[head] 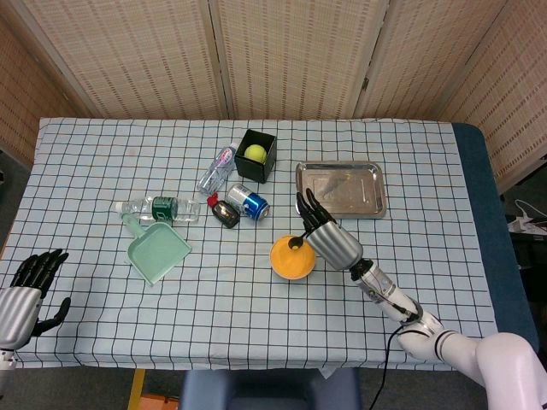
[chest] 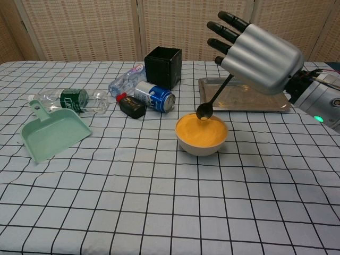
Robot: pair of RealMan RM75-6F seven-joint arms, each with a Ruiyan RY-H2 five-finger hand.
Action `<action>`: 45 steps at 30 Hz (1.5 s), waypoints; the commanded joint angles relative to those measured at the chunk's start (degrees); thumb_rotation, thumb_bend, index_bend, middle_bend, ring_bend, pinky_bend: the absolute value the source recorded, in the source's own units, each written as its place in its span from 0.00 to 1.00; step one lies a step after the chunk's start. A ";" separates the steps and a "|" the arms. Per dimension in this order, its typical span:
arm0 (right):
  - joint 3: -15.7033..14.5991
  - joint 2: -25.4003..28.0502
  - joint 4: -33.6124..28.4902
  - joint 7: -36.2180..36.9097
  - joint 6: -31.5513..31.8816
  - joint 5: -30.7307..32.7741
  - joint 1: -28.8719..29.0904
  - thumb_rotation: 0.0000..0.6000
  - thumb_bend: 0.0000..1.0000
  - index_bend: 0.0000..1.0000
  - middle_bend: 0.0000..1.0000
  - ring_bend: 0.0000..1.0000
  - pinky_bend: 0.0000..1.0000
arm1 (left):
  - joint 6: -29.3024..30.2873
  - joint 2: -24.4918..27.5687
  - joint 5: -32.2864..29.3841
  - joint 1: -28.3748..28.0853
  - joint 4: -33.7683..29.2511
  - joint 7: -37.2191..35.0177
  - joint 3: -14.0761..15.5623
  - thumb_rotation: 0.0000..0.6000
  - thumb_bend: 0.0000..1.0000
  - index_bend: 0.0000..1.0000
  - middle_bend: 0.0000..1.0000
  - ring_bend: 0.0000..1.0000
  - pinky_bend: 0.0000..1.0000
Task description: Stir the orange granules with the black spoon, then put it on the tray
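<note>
Carrying the black spoon (chest: 211, 103), gripped by the right hand (chest: 258, 51), level to the tray (chest: 245, 101) is advised, avoiding spilled orange granules (chest: 202, 130)

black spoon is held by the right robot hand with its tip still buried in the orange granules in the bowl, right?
Not quite. The right robot hand does hold the black spoon, but its tip is not buried: the chest view shows the spoon's tip lifted clear, just above the orange granules at the far rim of the bowl.
</note>
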 commanded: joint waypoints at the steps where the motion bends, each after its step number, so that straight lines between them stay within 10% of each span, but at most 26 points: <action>1: 0.11 0.01 0.13 0.63 0.31 0.47 -0.39 1.00 0.35 0.85 0.20 0.00 0.06 | -0.11 -0.06 0.00 -0.05 0.05 0.04 0.03 1.00 0.45 0.00 0.01 0.00 0.06; 27: -2.02 -4.91 10.29 2.66 0.64 -1.30 2.45 1.00 0.35 0.85 0.20 0.00 0.06 | -0.97 -0.39 -0.32 -0.53 0.70 -0.28 -0.01 1.00 0.45 0.00 0.01 0.00 0.06; 45: -4.08 -1.50 2.44 7.20 3.41 -2.31 0.40 1.00 0.35 0.85 0.20 0.00 0.06 | -0.98 -0.10 0.15 -0.60 0.61 -1.32 0.34 1.00 0.45 0.00 0.01 0.00 0.07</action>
